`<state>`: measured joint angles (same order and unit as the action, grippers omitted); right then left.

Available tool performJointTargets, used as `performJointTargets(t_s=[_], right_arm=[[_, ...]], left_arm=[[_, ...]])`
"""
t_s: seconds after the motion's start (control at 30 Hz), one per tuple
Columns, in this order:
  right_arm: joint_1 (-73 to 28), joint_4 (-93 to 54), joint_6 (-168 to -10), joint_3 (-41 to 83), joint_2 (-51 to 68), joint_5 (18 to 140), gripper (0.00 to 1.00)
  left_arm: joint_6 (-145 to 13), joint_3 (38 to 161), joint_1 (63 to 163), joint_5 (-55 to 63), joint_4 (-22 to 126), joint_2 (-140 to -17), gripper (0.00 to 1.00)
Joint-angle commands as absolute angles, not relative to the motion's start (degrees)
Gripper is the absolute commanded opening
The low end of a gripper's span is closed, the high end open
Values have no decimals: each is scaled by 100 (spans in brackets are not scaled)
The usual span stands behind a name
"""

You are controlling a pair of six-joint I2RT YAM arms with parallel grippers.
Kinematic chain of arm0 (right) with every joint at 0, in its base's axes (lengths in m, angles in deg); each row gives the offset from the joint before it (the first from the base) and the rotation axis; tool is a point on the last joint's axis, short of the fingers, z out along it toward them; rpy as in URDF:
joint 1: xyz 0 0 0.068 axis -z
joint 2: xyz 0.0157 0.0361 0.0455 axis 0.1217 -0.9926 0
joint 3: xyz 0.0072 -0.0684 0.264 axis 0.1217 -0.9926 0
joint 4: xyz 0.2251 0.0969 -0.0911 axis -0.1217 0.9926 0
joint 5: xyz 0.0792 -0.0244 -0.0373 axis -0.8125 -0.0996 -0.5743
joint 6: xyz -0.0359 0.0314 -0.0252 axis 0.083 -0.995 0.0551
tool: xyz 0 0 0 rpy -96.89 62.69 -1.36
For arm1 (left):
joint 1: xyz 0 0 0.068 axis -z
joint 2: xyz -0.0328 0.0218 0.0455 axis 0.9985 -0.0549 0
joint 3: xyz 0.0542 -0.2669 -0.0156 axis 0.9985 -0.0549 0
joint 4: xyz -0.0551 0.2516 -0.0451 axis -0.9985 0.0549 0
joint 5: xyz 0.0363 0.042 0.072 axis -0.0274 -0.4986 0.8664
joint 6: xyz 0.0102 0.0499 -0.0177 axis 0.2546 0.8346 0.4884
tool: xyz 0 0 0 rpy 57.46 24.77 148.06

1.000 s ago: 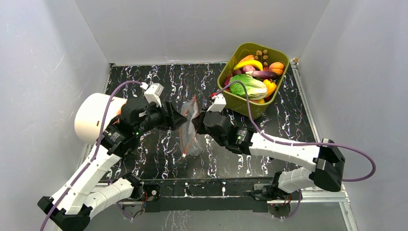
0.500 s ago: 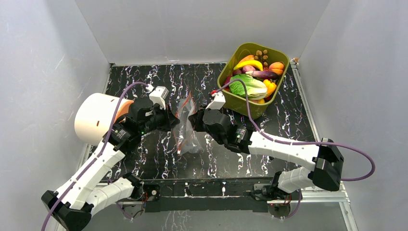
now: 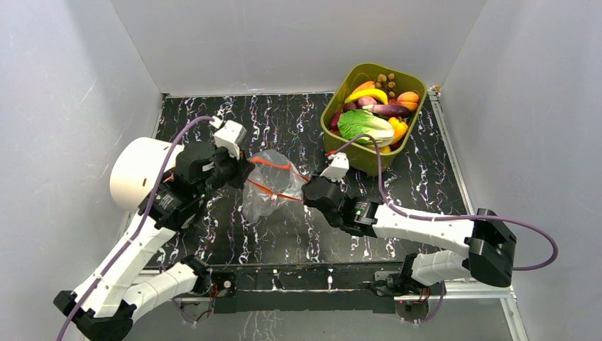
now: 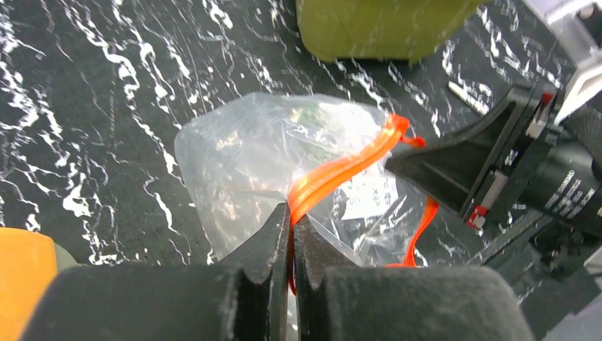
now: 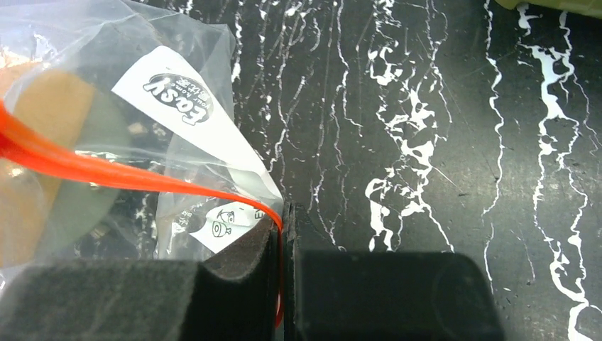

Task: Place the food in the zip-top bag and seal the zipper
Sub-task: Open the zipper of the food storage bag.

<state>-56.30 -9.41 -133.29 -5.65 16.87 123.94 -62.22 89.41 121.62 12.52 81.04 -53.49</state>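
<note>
The bag [image 3: 264, 190] is held between the two arms over the middle of the table [image 3: 213, 117], its mouth pulled into a wide loop. The left gripper [image 4: 292, 222] is pressed together on the zipper [image 4: 341, 170] at one side of the mouth. The right gripper [image 5: 282, 213] pinches the same orange strip at the opposite side (a white printed label shows through the plastic just beside its fingers). The food [image 3: 369, 122] lies heaped in the green tub [image 3: 332, 108] at the far right, well apart from the bag.
</note>
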Motion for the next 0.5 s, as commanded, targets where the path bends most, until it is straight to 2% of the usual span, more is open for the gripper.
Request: performJointTargets(t_s=[0.0,0.3,0.47], right_arm=[[-5603,-1020,-13438,-740,1569,12519,1],[-5603,-1465,-11959,-479,1976,11831,47],[-5579,-1090,-11077,-27,2327,11701,84]], left_arm=[[-5987,8612,12143,673,8000,-5367,0],[-6371,7795,12140,-38,7452,-5025,0],[-6368,7635,12144,-96,7478,-4937,0]])
